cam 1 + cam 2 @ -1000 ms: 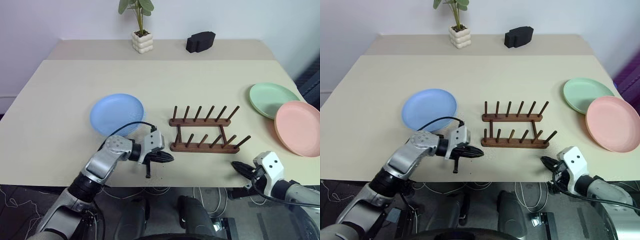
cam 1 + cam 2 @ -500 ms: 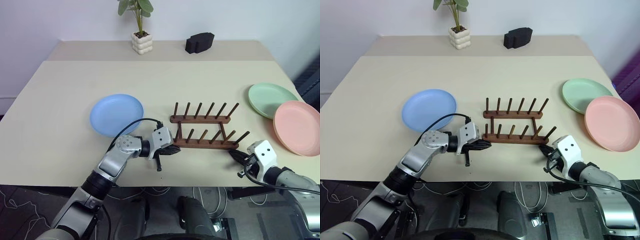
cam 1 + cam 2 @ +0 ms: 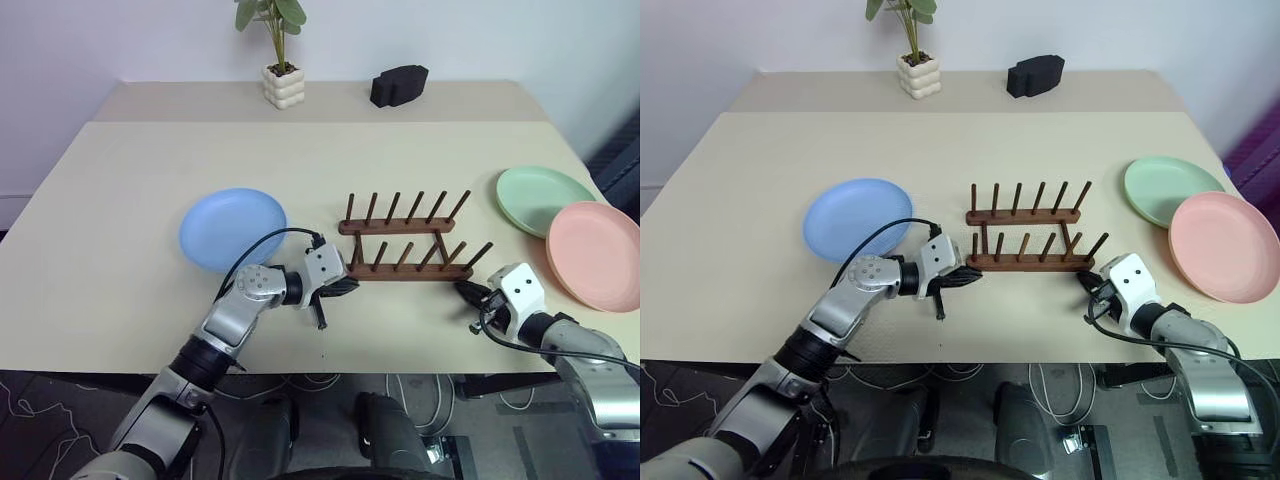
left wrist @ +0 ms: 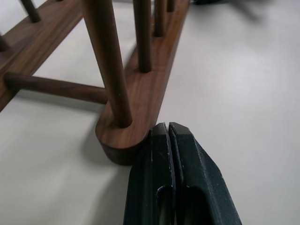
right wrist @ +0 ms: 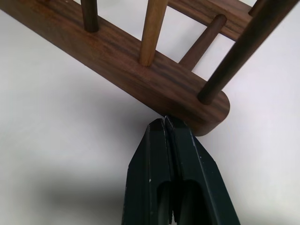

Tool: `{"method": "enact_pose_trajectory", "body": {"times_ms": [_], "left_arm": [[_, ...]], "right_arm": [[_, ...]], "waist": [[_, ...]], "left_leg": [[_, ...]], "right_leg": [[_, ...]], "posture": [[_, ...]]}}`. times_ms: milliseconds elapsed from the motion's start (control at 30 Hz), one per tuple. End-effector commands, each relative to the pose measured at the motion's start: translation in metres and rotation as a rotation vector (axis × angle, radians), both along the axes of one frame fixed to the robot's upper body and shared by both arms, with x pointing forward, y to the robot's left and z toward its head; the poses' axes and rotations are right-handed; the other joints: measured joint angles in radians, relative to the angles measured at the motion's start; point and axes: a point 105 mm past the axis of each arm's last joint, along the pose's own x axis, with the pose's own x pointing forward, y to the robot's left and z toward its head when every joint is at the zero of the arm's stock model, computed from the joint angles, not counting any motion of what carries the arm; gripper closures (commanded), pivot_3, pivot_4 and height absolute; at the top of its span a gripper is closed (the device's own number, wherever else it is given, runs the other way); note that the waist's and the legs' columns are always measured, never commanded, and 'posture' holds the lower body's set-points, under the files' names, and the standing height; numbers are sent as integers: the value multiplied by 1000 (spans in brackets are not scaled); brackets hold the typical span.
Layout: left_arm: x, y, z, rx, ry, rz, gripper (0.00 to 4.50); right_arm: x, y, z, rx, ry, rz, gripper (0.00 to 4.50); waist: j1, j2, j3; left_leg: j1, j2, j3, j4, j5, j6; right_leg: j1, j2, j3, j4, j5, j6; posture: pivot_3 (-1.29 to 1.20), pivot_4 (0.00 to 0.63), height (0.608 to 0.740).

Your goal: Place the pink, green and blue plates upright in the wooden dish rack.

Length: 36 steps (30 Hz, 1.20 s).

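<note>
Left eye view: you'd closed in both arms, left gripper [image 3: 345,289] and right gripper [image 3: 468,292] fingers shut, pressing dish rack [image 3: 405,240] ends mid-bench, nudging it back; plates unracked.

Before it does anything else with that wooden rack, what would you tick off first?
1. Left gripper shut, tips against the near rail's end of the wooden dish rack: ok.
2. Right gripper shut, tips at the rail's other end: ok.
3. Rack standing flat on the table, pegs up: ok.
4. Slots free of plates: ok.
5. Blue plate, green plate and pink plate racked: not ok, all lie flat on the table.
</note>
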Motion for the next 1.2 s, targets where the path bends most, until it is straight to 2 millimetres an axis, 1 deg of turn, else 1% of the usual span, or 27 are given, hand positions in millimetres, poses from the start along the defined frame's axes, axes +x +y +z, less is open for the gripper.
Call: {"method": "enact_pose_trajectory", "body": {"times_ms": [33, 233, 300, 367, 400, 433, 467, 500, 533, 600, 700, 733, 800, 933, 1000, 1200], "left_arm": [[9, 7, 4, 4, -29, 46, 4455], [8, 7, 5, 3, -30, 43, 4455], [6, 8, 6, -4, -25, 34, 4455], [0, 11, 10, -29, -6, 6, 4455], [-4, 12, 12, -46, 5, -14, 4455], [-12, 13, 16, -81, 36, -50, 4455], [-21, 15, 20, -114, 65, -89, 4500], [-29, 15, 24, -141, 88, -128, 4500], [-35, 15, 27, -159, 103, -159, 4500], [-41, 15, 29, -170, 117, -186, 4500], [-48, 7, 36, -195, 122, -238, 4500], [-48, 4, 39, -203, 116, -253, 4500], [-49, 0, 43, -215, 104, -276, 4500], [-48, -6, 50, -226, 83, -307, 4500], [-48, -7, 52, -223, 68, -318, 4500], [-47, -5, 53, -223, 58, -311, 4500]], "right_arm": [[1, -3, -3, -18, 9, -4, 4500], [1, -5, -2, -23, 1, -1, 4500], [-4, -10, 7, -25, -14, -1, 4500], [-14, -14, 20, 4, -12, 12, 4500], [-18, -15, 27, 9, -19, 12, 4500], [-25, -19, 37, 24, -26, 8, 4500], [-33, -23, 46, 36, -28, 4, 3956], [-40, -27, 54, 38, -32, -5, 3624], [-45, -32, 61, 27, -35, -27, 3163], [-50, -43, 68, -5, -41, -71, 2148], [-53, -78, 83, -72, -88, -232, 604], [-54, -86, 84, -83, -87, -266, 122], [-56, -92, 78, -93, -63, -288, 122], [-48, -102, 62, -113, -43, -344, 122], [-41, -108, 54, -111, -29, -369, 122], [-22, -121, 35, -136, -2, -401, 122]], "waist": [[0, 0, 0], [0, 0, 0], [2, 0, 0], [4, 1, 0], [4, 1, 0], [3, 1, 0], [3, 1, 0], [3, 1, 1], [3, 1, 1], [3, 1, 1], [3, 1, 1], [3, 2, 0], [3, 2, 0], [2, 2, 0], [1, 2, 0], [2, 2, 0]], "left_leg": [[0, 0, 0, 0, 0, 0], [0, 0, 0, 0, 0, 0], [0, 0, 0, 0, 0, 0], [-1, 0, 0, 0, 0, 0], [-1, -1, -1, -1, 0, 0], [-1, -1, -1, -1, 0, 0], [-2, -1, -1, -1, 0, 1], [-3, -1, -1, -2, 0, 1], [-4, -1, -1, -2, -1, 1], [-4, -1, -1, -1, -1, 1], [-3, 0, -1, 0, -1, 1], [-2, 0, -1, 0, -1, 1], [-2, 0, -1, -1, -1, 1], [-4, 0, 0, -2, -3, 5], [-4, -1, 0, -2, -4, 6], [-3, -1, 0, -1, -4, 6]], "right_leg": [[0, 0, 0, 0, 0, 0], [0, 0, 0, 0, 0, 0], [0, 0, 0, 0, 0, 0], [0, 0, 0, 0, 0, 0], [0, 0, 0, 0, 0, 0], [-1, 0, 0, 0, -1, 1], [-2, 0, 0, 0, -1, 1], [-3, 0, 0, 0, -1, 1], [-4, 0, 0, 0, -1, 1], [-4, 0, 0, 0, -1, 1], [-2, 0, 0, -1, -1, 1], [-1, 0, 0, -3, -1, 0], [2, 0, -1, -8, -1, 0], [3, -1, -2, -12, 0, 0], [3, -1, -1, -13, 2, -3], [3, -1, -1, -12, 2, -3]], "posture": [[0, 150, 736], [0, 150, 736], [0, 150, 736], [0, 150, 736], [0, 150, 736], [0, 150, 736], [0, 150, 736], [0, 150, 736], [0, 150, 736], [0, 150, 736], [0, 150, 736], [0, 150, 736], [0, 150, 736], [0, 150, 736], [0, 150, 736], [0, 150, 736]]}}
